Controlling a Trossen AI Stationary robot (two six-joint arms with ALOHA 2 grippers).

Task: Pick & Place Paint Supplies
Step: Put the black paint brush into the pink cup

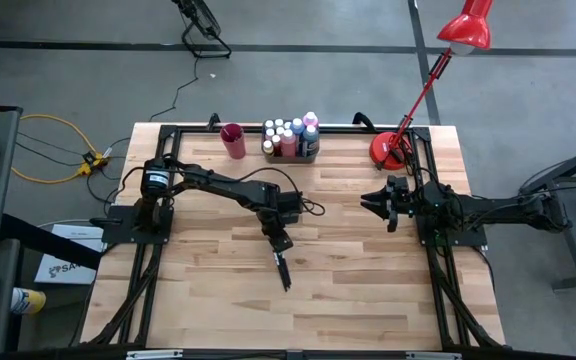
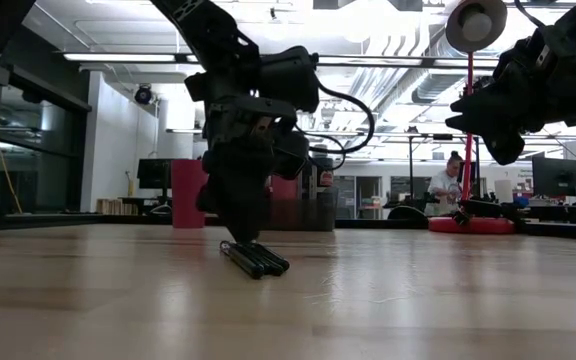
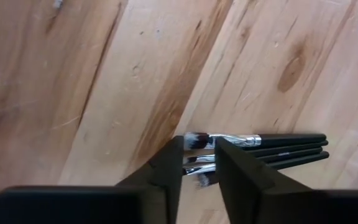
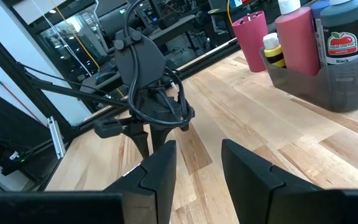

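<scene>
Several thin black-handled paintbrushes (image 1: 284, 270) (image 2: 253, 260) lie side by side, flat on the wooden table near its middle. My left gripper (image 1: 277, 244) (image 2: 238, 236) (image 3: 197, 152) points down over their bristle ends (image 3: 196, 139), which show through the narrow gap between its open fingers. The handles (image 3: 284, 146) run away past one finger. Paint bottles (image 1: 288, 135) (image 4: 300, 37) stand in a grey tray (image 1: 291, 154) (image 4: 328, 93) at the far edge. My right gripper (image 1: 376, 200) (image 4: 194, 155) waits open above the table's right side. My left gripper comes at the brushes from above, pointing down, its fingertips (image 3: 174, 149) at the brushes' bristle ends. The brushes lie flat on the table, running along the line between the two fingers. Whether the fingers touch them I cannot tell.
A red cup (image 1: 233, 140) (image 4: 253, 37) stands left of the tray. A red desk lamp's base (image 1: 388, 150) (image 2: 468, 225) sits at the far right corner, close to my right arm. Bare wood stretches around the brushes toward the near edge. A person sits far behind the table.
</scene>
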